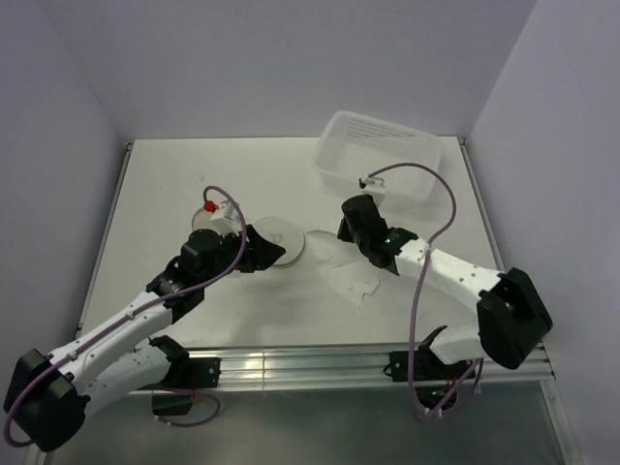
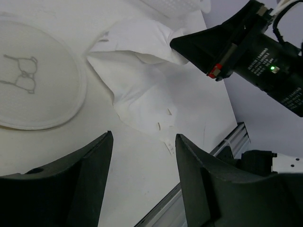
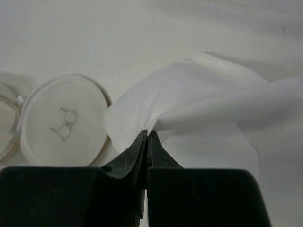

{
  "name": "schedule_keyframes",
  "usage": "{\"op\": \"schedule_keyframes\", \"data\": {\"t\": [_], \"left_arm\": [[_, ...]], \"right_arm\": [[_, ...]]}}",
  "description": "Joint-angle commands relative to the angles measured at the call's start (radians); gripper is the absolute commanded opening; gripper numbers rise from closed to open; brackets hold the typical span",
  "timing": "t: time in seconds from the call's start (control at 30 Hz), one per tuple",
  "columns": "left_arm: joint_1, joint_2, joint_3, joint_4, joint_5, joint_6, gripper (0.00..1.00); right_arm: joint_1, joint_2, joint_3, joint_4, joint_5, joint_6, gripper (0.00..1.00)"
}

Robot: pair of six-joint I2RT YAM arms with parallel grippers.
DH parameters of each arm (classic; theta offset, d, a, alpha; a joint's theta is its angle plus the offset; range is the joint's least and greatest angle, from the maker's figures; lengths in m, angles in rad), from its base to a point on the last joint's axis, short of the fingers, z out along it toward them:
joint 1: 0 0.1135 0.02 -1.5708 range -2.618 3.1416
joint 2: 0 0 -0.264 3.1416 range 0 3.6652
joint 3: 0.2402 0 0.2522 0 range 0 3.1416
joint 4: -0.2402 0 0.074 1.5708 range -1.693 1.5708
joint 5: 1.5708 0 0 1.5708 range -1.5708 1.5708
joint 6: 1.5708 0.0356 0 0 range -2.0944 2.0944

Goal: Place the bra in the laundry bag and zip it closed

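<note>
The right gripper (image 3: 147,135), low in the centre of its wrist view, has its dark jaws pinched tight on a fold of the bra (image 3: 203,94). The white cloth fans up and to the right from the pinch, and part of it is raised off the table (image 1: 242,174).

In the overhead view the bra (image 1: 347,274) lies crumpled at mid-frame, just right of the laundry bag (image 1: 286,240). The bag's round lid (image 3: 64,123), which has a small bra drawing on it, lies flat at the lower left of the right wrist view. A beige zip rim shows at the left edge.

The left gripper (image 2: 144,137) fills the bottom of its own view. Its jaws are apart with only bare table between them, near the lid (image 2: 28,80) at the upper left.

A white perforated basket (image 1: 378,150) sits at the upper right of the overhead view, well apart from the rest.

The bra looks light, thin and limp. It will probably sag and trail, and its thin straps could snag the zip. A bunched fold near the middle seems a better hold than an edge. The mesh bag looks soft too, so its rim probably needs holding open.
</note>
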Motion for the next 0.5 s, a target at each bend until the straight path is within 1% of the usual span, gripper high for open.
{"op": "schedule_keyframes", "data": {"t": [0.0, 0.03, 0.07, 0.1, 0.2, 0.23, 0.27, 0.33, 0.37, 0.4, 0.43, 0.47], "left_arm": [[-0.061, 0.042, -0.011, 0.097, -0.077, -0.022, 0.62], [-0.085, 0.057, -0.005, 0.101, -0.088, -0.025, 0.63], [-0.095, 0.072, -0.002, 0.104, -0.094, -0.027, 0.65], [-0.104, 0.104, 0.0, 0.123, -0.107, -0.03, 0.68], [-0.13, 0.178, 0.003, 0.175, -0.11, -0.046, 0.73], [-0.144, 0.2, 0.012, 0.19, -0.114, -0.05, 0.73], [-0.151, 0.242, 0.016, 0.199, -0.124, -0.06, 0.73], [-0.161, 0.284, 0.032, 0.238, -0.125, -0.079, 0.73], [-0.162, 0.305, 0.035, 0.259, -0.118, -0.088, 0.72], [-0.171, 0.347, 0.042, 0.293, -0.118, -0.105, 0.72], [-0.178, 0.367, 0.049, 0.304, -0.118, -0.108, 0.72], [-0.185, 0.385, 0.055, 0.31, -0.131, -0.108, 0.71]], "right_arm": [[0.04, -0.099, -0.071, 0.072, 0.002, 0.078, 0.0], [0.048, -0.118, -0.108, 0.072, -0.007, 0.083, 0.01], [0.05, -0.126, -0.127, 0.077, -0.013, 0.084, 0.1], [0.047, -0.129, -0.137, 0.09, -0.026, 0.072, 0.13], [0.005, -0.094, -0.131, 0.077, -0.052, 0.055, 0.13], [-0.004, -0.074, -0.121, 0.077, -0.055, 0.054, 0.12], [-0.012, -0.067, -0.113, 0.071, -0.061, 0.058, 0.07], [-0.01, -0.066, -0.116, 0.067, -0.078, 0.064, 0.06], [-0.006, -0.073, -0.131, 0.084, -0.095, 0.067, 0.12], [-0.004, -0.077, -0.162, 0.103, -0.139, 0.075, 0.16], [-0.004, -0.08, -0.173, 0.103, -0.144, 0.077, 0.2], [-0.006, -0.085, -0.183, 0.098, -0.147, 0.08, 0.29]]}}
